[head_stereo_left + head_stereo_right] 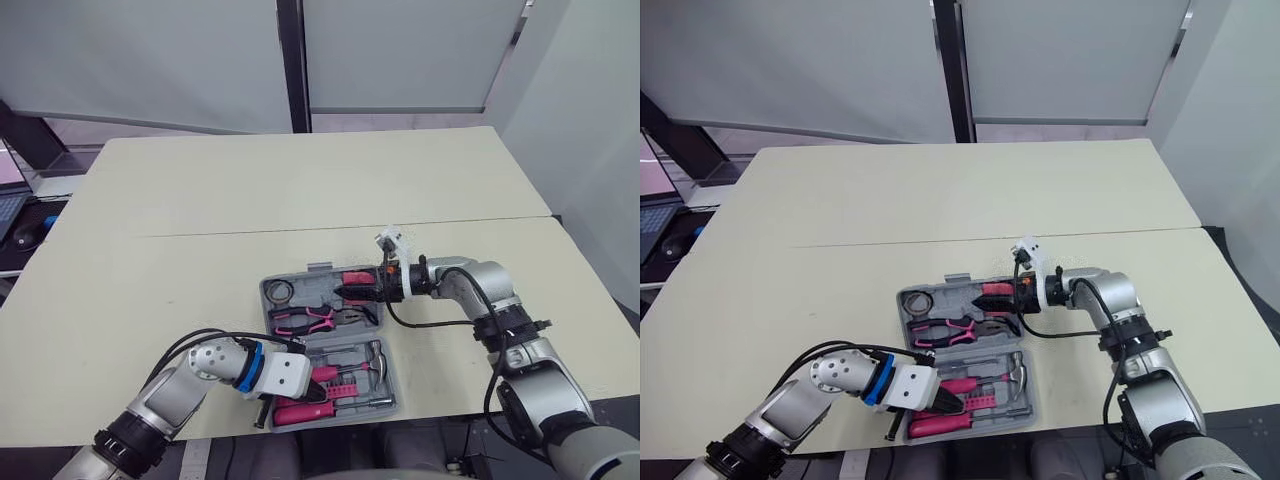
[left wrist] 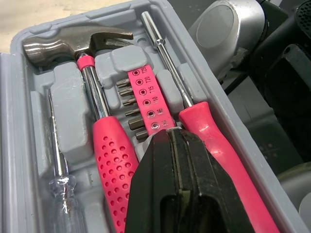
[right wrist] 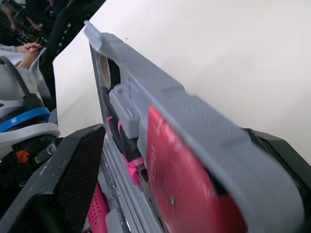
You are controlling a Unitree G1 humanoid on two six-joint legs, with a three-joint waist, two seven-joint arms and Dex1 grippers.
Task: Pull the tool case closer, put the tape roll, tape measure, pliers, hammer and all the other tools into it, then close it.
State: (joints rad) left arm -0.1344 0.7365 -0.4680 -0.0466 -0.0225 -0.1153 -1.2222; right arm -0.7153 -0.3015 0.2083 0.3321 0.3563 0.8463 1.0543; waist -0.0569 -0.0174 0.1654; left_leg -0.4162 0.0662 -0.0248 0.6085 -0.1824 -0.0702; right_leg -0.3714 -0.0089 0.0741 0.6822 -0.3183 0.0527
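The tool case is laid open on the counter. Above the case's near half, beside the hammer, the left fingers are pressed together, empty. The case's far right wall is straddled by the right fingers, which are spread apart.

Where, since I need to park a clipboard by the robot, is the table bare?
Free: the far table panel beyond the seam, and the near panel left of the tool case. Crowded: the case, with the left pincer over its near half and the right pincer at its far half's right edge.
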